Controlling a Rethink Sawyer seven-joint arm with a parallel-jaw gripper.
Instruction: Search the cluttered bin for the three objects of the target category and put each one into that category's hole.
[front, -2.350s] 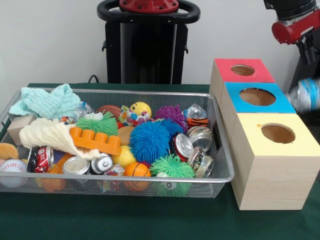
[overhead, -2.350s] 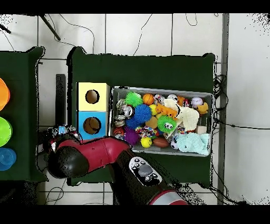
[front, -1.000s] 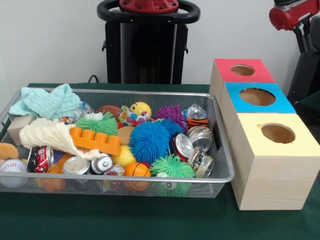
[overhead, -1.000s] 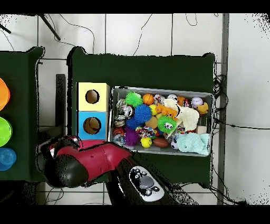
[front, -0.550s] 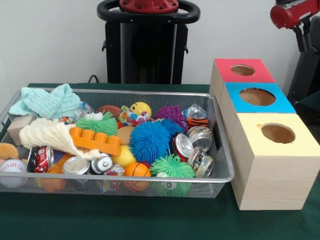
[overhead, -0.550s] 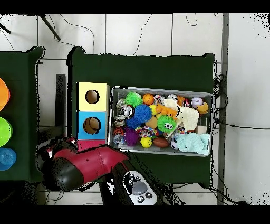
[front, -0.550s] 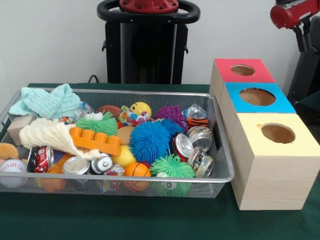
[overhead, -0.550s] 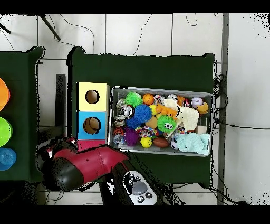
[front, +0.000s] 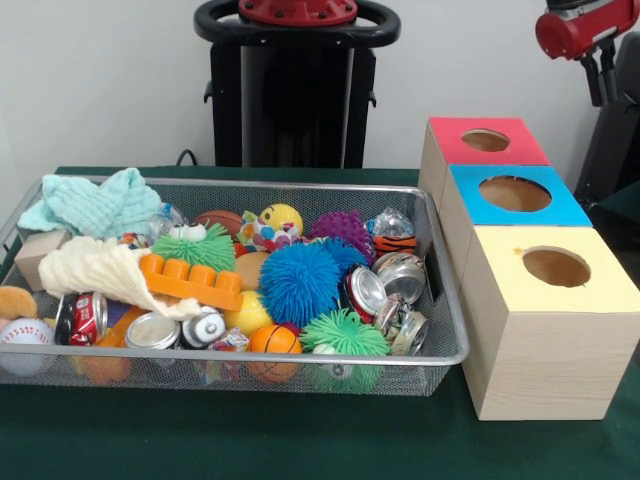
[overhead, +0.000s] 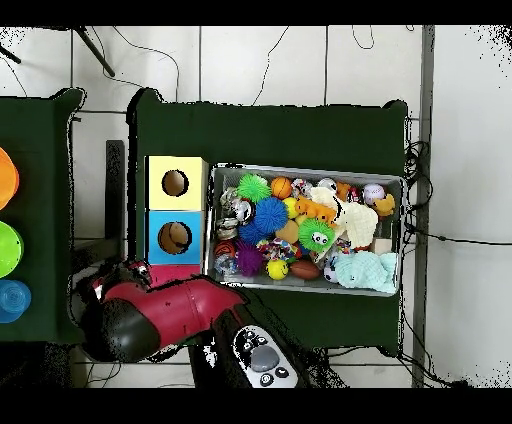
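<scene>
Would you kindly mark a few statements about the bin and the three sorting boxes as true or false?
1. The yellow box stands nearest the camera in the front view. True.
2. The orange toy brick lies on the blue box. False: it lies in the wire bin.
3. The teal cloth sits at the bin's end farthest from the boxes. True.
4. The red box has no hole. False: a round hole is cut in its top.
5. The big blue spiky ball is in the bin. True.
</scene>
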